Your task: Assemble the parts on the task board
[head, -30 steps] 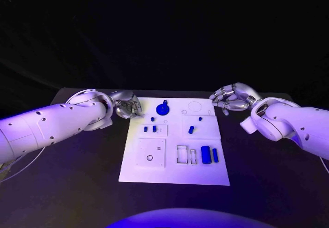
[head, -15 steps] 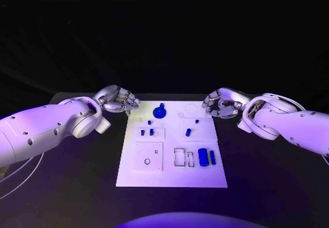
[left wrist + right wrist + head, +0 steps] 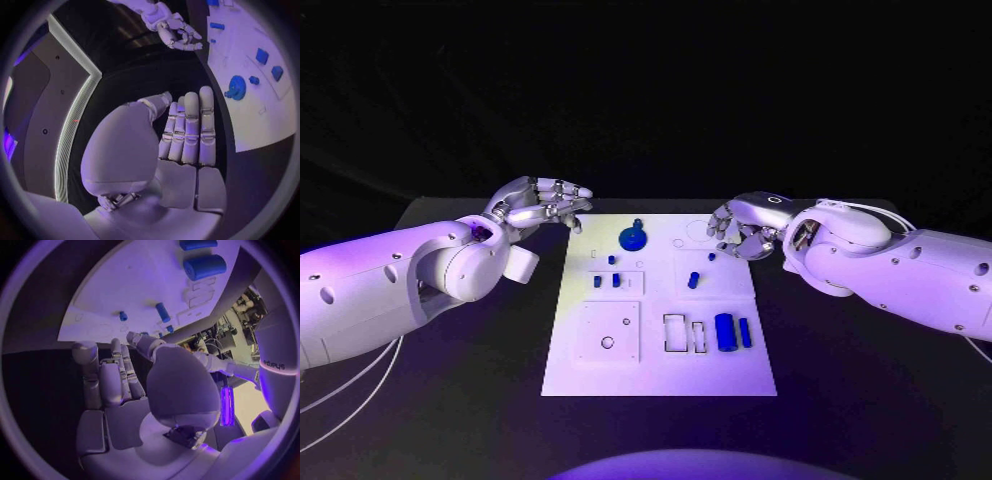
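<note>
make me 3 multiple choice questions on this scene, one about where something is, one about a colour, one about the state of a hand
1. Where does the round blue part lie on the task board?
A. near the far edge
B. at the near right corner
C. off the board, on the table

2. What colour is the large cylinder?
A. red
B. blue
C. yellow

3. What is the left hand holding?
A. the round blue part
B. the large cylinder
C. nothing

Answers:
1. A, it sits by the far edge, between the two hands.
2. B, it is blue like the other parts.
3. C, the wrist view shows its fingers straight and bare.
</note>
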Tool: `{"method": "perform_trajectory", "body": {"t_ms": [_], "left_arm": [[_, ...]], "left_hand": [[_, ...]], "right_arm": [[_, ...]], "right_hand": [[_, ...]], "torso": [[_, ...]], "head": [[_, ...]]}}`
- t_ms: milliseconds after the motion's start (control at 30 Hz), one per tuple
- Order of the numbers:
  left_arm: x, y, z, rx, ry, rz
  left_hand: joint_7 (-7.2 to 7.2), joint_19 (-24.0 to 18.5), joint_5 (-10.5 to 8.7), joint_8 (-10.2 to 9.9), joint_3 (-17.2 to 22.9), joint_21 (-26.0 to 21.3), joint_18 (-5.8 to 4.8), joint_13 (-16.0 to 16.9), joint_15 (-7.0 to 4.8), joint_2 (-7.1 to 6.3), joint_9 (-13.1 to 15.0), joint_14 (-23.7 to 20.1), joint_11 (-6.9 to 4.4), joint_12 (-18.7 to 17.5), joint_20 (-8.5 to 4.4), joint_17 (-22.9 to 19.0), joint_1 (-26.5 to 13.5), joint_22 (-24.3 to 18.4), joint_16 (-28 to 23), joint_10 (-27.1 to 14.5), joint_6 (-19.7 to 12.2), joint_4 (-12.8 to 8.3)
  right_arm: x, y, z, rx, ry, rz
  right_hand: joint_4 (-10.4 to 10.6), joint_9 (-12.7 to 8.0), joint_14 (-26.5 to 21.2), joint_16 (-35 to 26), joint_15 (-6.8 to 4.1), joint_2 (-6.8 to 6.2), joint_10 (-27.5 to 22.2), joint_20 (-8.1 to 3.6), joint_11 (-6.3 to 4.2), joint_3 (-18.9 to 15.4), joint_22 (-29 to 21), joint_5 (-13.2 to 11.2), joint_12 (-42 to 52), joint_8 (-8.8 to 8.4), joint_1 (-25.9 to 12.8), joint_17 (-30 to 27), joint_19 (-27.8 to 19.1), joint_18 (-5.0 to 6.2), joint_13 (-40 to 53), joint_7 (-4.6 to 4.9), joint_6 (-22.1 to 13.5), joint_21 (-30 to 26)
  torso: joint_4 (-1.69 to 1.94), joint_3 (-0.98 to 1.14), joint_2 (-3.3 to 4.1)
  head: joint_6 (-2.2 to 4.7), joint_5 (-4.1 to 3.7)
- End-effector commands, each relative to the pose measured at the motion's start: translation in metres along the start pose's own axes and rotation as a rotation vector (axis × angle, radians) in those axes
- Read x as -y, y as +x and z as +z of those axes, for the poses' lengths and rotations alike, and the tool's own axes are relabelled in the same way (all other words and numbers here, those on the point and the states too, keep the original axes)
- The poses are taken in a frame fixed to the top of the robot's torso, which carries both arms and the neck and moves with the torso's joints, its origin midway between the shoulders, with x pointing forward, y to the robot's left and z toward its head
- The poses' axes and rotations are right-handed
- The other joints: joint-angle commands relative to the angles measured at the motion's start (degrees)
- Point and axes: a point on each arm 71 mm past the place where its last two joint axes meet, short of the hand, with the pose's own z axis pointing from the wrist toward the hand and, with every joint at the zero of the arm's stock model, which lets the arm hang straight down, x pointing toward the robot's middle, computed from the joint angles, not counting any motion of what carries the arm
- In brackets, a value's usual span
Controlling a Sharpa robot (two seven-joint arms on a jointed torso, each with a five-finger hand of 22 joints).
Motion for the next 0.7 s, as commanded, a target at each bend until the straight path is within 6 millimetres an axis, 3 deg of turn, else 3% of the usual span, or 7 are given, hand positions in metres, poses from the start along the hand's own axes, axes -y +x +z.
{"method": "perform_trajectory", "body": {"t_ms": [33,333,700], "left_arm": [[0.004,0.001,-0.001,0.048,0.045,-0.134],[0.005,0.008,-0.002,0.038,0.051,-0.153],[0.005,0.011,-0.002,0.035,0.048,-0.154]], "left_hand": [[-0.04,0.0,0.08,0.2,-0.2,-0.3,0.26,0.0,-0.22,0.25,-0.1,0.0,0.11,0.2,-0.2,-0.1,-0.3,-0.1,-0.4,-0.4,-0.4,-0.1],[0.08,0.0,0.09,0.2,-0.2,-0.5,0.24,0.0,-0.15,0.43,-0.2,0.0,0.2,0.3,-0.16,-0.2,-0.4,-0.2,-0.6,-0.7,-0.6,-0.1],[0.31,0.0,0.07,0.3,-0.3,-0.6,0.23,0.0,-0.05,0.52,-0.3,0.0,0.35,0.3,-0.1,-0.2,-0.7,-0.3,-0.7,-0.9,-0.8,-0.1]], "right_arm": [[-0.001,0.005,0.003,-0.032,0.024,-0.096],[-0.006,0.018,0.011,-0.08,0.023,-0.106],[-0.007,0.03,0.012,-0.135,0.028,-0.102]], "right_hand": [[0.0,-0.1,1.0,0.4,0.51,-0.12,-0.5,0.33,0.07,-0.1,0.0,-0.3,-0.3,-0.3,-0.3,0.0,0.2,-0.35,-0.2,-0.09,-0.4,0.3],[0.0,-0.2,1.0,0.5,0.56,-0.21,-1.1,0.33,0.11,0.0,0.0,-0.5,-1.0,-0.55,-0.4,0.0,0.1,-0.3,-0.9,-0.09,-0.5,0.2],[-0.1,-0.2,0.9,0.6,0.83,-0.56,-1.9,0.49,0.45,-0.3,0.1,-0.7,-1.9,-0.78,-0.6,-0.1,0.1,-0.34,-1.8,0.16,-0.4,0.1]], "torso": [[0.04,-0.08,-0.04],[0.03,-0.13,0.06],[-0.04,-0.02,-0.04]], "head": [[-0.13,-0.11],[-0.45,0.01],[-0.72,0.11]]}}
